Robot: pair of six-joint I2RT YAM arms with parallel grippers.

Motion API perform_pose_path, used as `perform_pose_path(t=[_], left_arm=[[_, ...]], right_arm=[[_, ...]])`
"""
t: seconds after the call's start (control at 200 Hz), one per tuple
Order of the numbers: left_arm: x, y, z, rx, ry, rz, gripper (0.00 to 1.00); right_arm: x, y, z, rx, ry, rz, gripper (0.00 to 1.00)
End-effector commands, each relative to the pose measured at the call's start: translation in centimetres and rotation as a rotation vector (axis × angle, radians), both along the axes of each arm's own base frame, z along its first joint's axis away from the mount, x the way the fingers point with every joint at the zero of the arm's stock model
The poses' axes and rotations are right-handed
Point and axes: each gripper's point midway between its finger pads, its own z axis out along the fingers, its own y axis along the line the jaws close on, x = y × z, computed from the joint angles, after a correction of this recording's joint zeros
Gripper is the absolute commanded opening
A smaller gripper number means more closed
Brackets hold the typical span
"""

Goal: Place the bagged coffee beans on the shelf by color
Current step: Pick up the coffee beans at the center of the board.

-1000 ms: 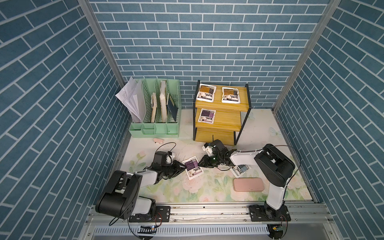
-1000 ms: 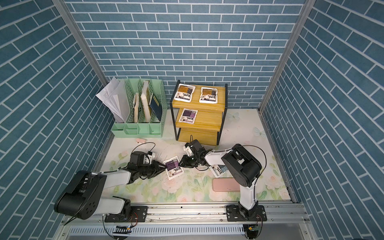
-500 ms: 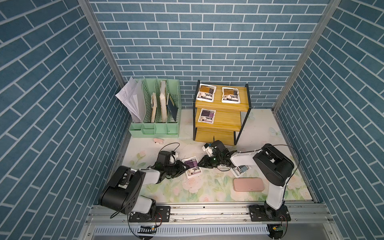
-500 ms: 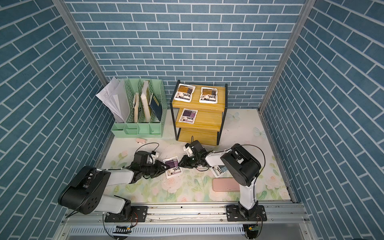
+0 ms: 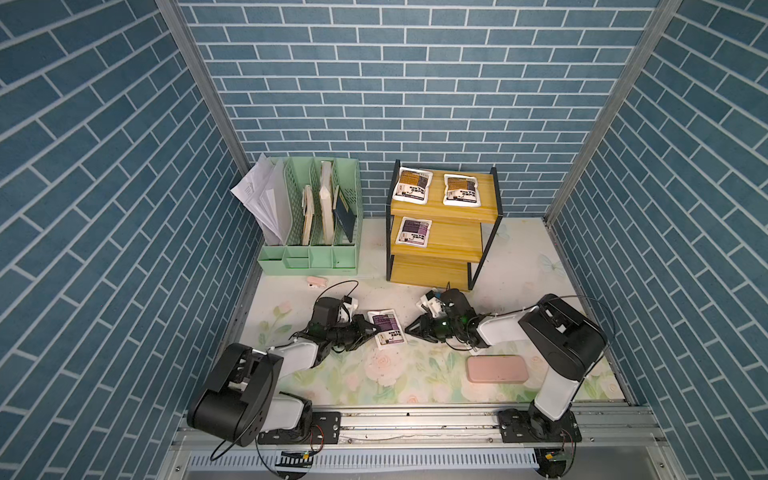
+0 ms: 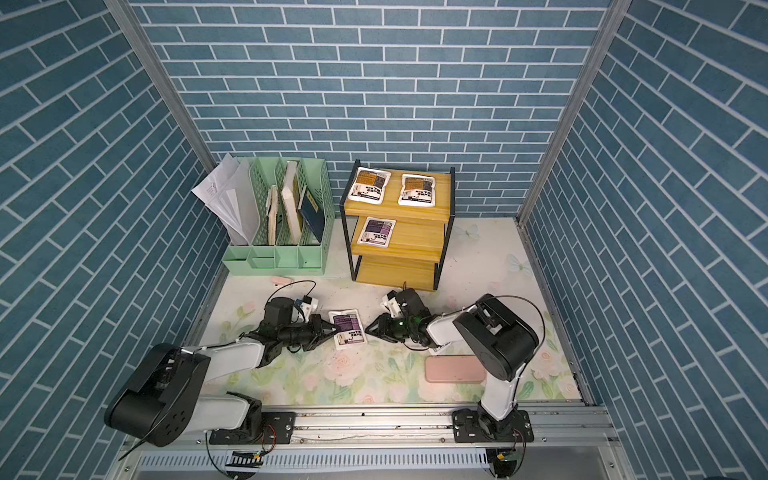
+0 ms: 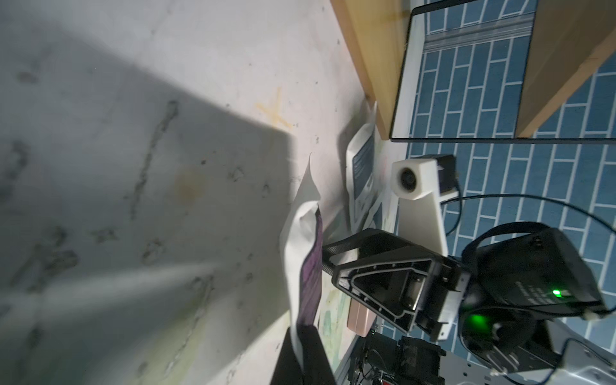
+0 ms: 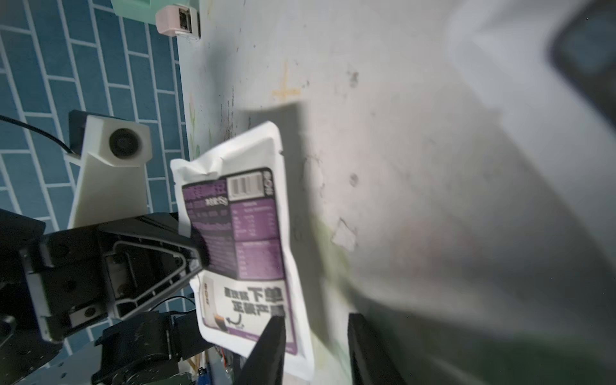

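Observation:
A purple bagged coffee beans pouch (image 5: 387, 327) (image 6: 349, 328) hangs just over the floral mat between my two arms. My left gripper (image 5: 371, 331) (image 7: 301, 330) is shut on the pouch's (image 7: 308, 266) left edge. My right gripper (image 5: 409, 328) (image 8: 316, 333) stands open at the pouch's (image 8: 253, 233) right edge, with nothing gripped between its fingers. The shelf (image 5: 449, 249) (image 6: 415, 243) holds two orange-brown pouches (image 5: 412, 185) (image 5: 460, 190) on its top board and one purple pouch (image 5: 413, 231) on the middle board. A grey-blue pouch (image 7: 361, 170) lies by the shelf's foot.
A pink flat case (image 5: 497, 368) lies on the mat in front of the right arm. The mint-green file organizer (image 5: 309, 257) stands at the back left beside the shelf, with a small pink item (image 5: 316, 283) in front of it. Brick walls close three sides.
My left gripper has closed on the purple pouch's edge. My right gripper has opened and let go of it. The pouch shifted slightly toward the back.

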Motion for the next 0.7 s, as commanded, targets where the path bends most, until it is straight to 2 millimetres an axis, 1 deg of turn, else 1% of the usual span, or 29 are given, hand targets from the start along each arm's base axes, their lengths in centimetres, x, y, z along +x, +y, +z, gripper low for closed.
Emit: perform_pose_path(t=[0.0,0.035,0.075,0.105,0.13,0.25,0.28,0.38,0.43,0.485,0.51,0.525,0.535,0.55,0.615,0.665,0.695], left_arm=[[0.9,-1.1,3.7,-0.092,-0.072,-0.02,0.0],[1.2,-1.2,4.7,-0.115,-0.086,-0.017,0.0],[1.4,-1.4,5.8,-0.142,-0.1,-0.012,0.0],[1.6,-1.6,6.5,-0.161,-0.109,-0.01,0.0],[1.7,-1.8,7.1,-0.177,-0.113,-0.01,0.0],[2.2,-2.8,9.5,-0.229,-0.138,-0.024,0.0],[2.4,-3.1,10.2,-0.246,-0.133,-0.023,0.0],[2.7,-3.9,12.5,-0.301,-0.155,-0.023,0.0],[2.9,-4.3,13.5,-0.319,-0.165,-0.025,0.0],[2.9,-5.0,14.4,-0.329,-0.177,-0.032,0.0],[2.7,-5.4,14.2,-0.327,-0.17,-0.04,0.0],[2.6,-5.6,14.1,-0.325,-0.166,-0.044,0.0],[2.8,-5.8,14.8,-0.332,-0.18,-0.049,0.0],[2.8,-6.1,15.1,-0.334,-0.184,-0.054,0.0],[2.5,-7.1,15.2,-0.341,-0.179,-0.075,0.0],[2.5,-7.6,15.3,-0.352,-0.174,-0.084,0.0],[2.5,-7.9,15.3,-0.357,-0.173,-0.087,0.0]], right_arm=[[1.8,-2.7,6.3,0.229,-0.02,-0.324,0.55],[1.3,-4.3,7.0,0.282,0.008,-0.436,0.6],[0.4,-5.7,7.8,0.343,0.037,-0.539,0.63],[-0.2,-6.4,8.4,0.378,0.052,-0.598,0.65],[-0.7,-6.5,9.0,0.397,0.058,-0.623,0.66],[-1.7,-5.1,12.5,0.448,0.047,-0.626,0.72],[-1.8,-4.9,13.1,0.469,0.053,-0.631,0.72],[-1.9,-4.3,13.5,0.515,0.085,-0.653,0.79],[-1.7,-4.1,13.6,0.517,0.082,-0.665,0.8],[-1.3,-3.7,14.0,0.525,0.071,-0.673,0.81],[-1.1,-3.5,14.4,0.539,0.06,-0.672,0.82],[-1.0,-3.3,14.7,0.547,0.054,-0.668,0.82],[-1.0,-3.2,14.8,0.552,0.051,-0.667,0.82],[-0.9,-3.0,15.1,0.561,0.047,-0.667,0.82],[-0.5,-2.1,15.8,0.583,0.035,-0.65,0.79],[-0.5,-1.3,15.9,0.59,0.041,-0.63,0.73],[-0.6,-1.0,16.1,0.606,0.042,-0.62,0.68]])
